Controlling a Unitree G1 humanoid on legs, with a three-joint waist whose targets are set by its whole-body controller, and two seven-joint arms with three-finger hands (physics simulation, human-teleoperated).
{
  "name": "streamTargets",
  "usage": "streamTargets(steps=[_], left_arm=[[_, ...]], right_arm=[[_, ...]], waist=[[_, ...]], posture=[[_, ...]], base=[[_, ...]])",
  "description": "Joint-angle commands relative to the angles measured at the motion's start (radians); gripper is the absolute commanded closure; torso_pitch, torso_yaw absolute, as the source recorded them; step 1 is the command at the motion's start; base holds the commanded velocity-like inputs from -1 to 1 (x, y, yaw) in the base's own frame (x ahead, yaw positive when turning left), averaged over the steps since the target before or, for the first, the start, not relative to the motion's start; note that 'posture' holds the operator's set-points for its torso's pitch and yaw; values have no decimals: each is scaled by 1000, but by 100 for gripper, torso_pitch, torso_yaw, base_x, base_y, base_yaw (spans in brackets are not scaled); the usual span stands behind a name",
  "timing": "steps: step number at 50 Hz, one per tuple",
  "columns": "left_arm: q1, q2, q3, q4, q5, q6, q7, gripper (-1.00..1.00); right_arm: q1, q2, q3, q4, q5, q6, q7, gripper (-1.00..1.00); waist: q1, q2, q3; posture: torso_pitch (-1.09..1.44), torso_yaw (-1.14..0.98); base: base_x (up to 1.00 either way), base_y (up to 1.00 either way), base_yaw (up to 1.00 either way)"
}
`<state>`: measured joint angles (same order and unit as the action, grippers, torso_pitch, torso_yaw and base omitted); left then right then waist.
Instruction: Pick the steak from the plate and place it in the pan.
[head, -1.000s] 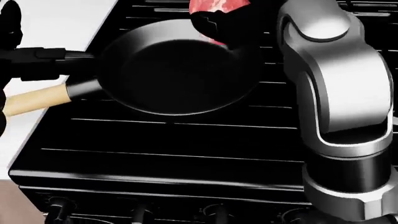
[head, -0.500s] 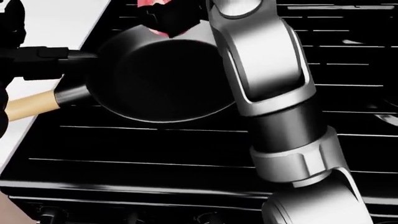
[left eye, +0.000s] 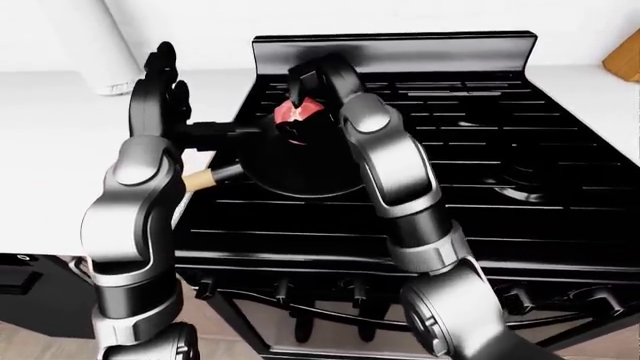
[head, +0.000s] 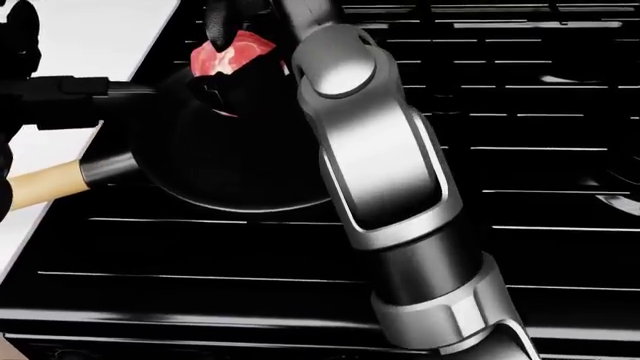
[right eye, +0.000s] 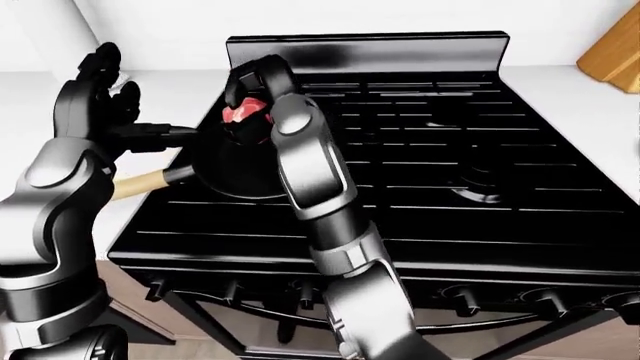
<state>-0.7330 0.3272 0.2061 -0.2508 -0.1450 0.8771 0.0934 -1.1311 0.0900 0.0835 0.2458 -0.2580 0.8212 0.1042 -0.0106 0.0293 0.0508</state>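
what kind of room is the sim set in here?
Most likely a kitchen: a black gas stove with grates and knobs along its lower edge, white counter beside it, and a pan on the burners with a steak held over it.

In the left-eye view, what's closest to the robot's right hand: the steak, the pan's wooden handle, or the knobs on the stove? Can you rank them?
Measured from the right robot hand:
1. Steak: held in the fingers, over the pan's upper edge.
2. Wooden handle: lower left, sticking out past the stove's left edge.
3. Knobs: farthest, along the stove's face at the bottom of the view.
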Motion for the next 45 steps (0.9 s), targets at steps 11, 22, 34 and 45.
streamTargets(steps=[11, 22, 34, 45], left_arm=[[-34, 15, 12, -47, -2, -15, 8, -100], [-34, 9, 4, -48, 0, -15, 8, -100], [-34, 13, 12, -47, -1, -15, 3, -100], [-31, 11, 9, -53, 0, -13, 5, -100]], right_arm=[[-3, 3, -24, 14, -24, -108, -19, 100], [-36, -11, -36, 105, -15, -145, -25, 100], [-20, 0, -34, 151, 0, -189, -48, 100], [-6, -2, -33, 180, 4, -221, -54, 94]], waist=[[-2, 11, -35], [-1, 12, -36], [1, 11, -40], [3, 10, -42]], posture=[[0, 0], [0, 0], [0, 0], [0, 0]], base=[[0, 0, 0], [0, 0, 0], [0, 0, 0], [0, 0, 0]])
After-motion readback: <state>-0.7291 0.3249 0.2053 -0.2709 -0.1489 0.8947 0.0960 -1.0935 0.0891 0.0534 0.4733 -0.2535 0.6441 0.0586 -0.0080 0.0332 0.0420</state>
